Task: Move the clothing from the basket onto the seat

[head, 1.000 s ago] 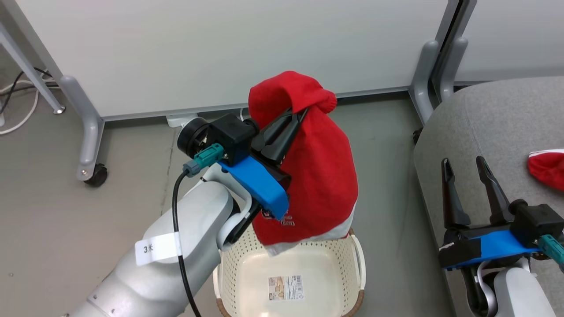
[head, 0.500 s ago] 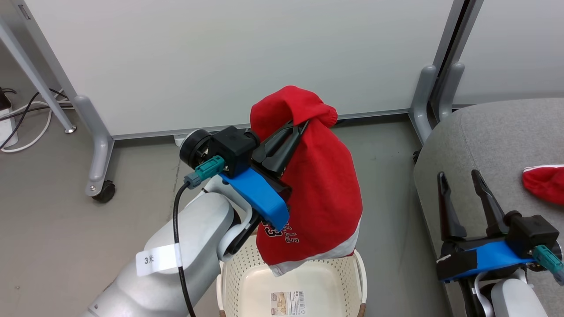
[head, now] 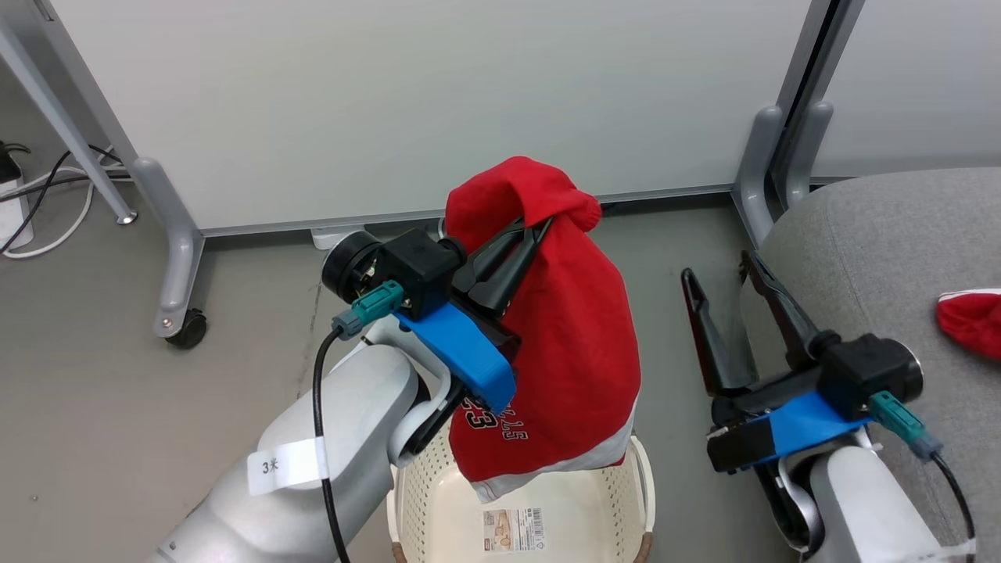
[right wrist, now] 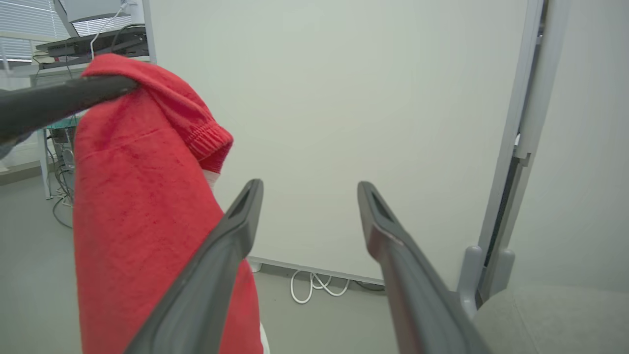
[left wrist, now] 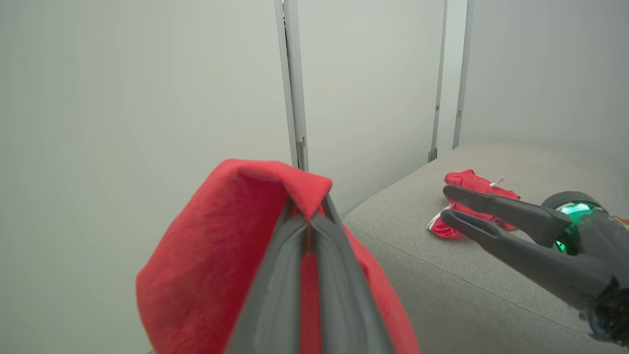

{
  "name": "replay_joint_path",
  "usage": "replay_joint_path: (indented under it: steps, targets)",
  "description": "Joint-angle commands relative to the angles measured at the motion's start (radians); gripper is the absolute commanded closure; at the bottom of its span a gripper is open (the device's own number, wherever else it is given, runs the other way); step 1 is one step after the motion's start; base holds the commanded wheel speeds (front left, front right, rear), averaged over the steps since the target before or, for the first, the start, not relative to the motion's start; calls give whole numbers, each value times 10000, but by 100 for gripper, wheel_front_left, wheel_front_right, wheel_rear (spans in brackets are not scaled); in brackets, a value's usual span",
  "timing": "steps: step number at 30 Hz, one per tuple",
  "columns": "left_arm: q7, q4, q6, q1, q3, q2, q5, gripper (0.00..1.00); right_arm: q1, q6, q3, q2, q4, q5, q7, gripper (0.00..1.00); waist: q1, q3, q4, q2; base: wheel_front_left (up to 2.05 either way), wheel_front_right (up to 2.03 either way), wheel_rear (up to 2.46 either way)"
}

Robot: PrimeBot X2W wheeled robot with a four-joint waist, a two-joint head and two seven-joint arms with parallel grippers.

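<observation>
The white partition panel (head: 469, 94) is standing across the back, and the grey floor (head: 94, 407) is spreading out below it. Over on the robot's right, the big grey seat (head: 868, 234) is curving into the head view, its rounded edge facing the middle of the scene.

And there is the red jersey (head: 579, 328), hanging in the air in one long fold, with its white hem and dark lettering dangling over the mouth of the basket (head: 643, 500). Whether the hem is brushing the rim is hard to tell. The jersey is hanging apart from the seat. The cream basket is sitting on the floor right beneath the cloth.

The left gripper (head: 536, 225) is clamping the jersey near its top. Its two dark fingers are pinching tight together, and red fabric is bunching over the tips.

The right gripper (head: 718, 266) is hovering between the jersey and the seat, fingers spreading wide with nothing between them.

A second red garment (head: 974, 317) with white trim is lying on the seat cushion, well apart from both grippers. Smallest of all, a barcode sticker (head: 510, 529) is showing on the basket's base.
</observation>
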Motion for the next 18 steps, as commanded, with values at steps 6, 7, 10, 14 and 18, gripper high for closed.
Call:
replay_joint_path:
  steps: [6, 7, 10, 14, 18]
  targets:
    - [-48, -26, 10, -202, -53, -64, 81, 100, -624, 1, 1053, -162, 147, 40, 9, 0, 0, 166, 124, -1, 0, 0, 0]
    - [-48, -23, 8, -224, -72, -84, 76, 100, -731, 1, 1235, -172, 166, 44, 7, 0, 0, 187, 142, -1, 0, 0, 0]
    - [-48, -13, 0, -259, -109, -120, 114, 100, -973, 1, 1736, -192, 257, 93, 7, 0, 0, 242, 191, -1, 0, 0, 0]
    - [-49, -17, -10, -317, -145, -189, 156, 100, -1269, 1, 2285, -196, 442, 107, 7, 0, 0, 293, 239, -1, 0, 0, 0]
    - [-49, -29, -19, -360, -177, -272, 183, 100, -1620, 1, 2758, -160, 750, 85, 7, 0, 0, 342, 282, -1, 0, 0, 0]
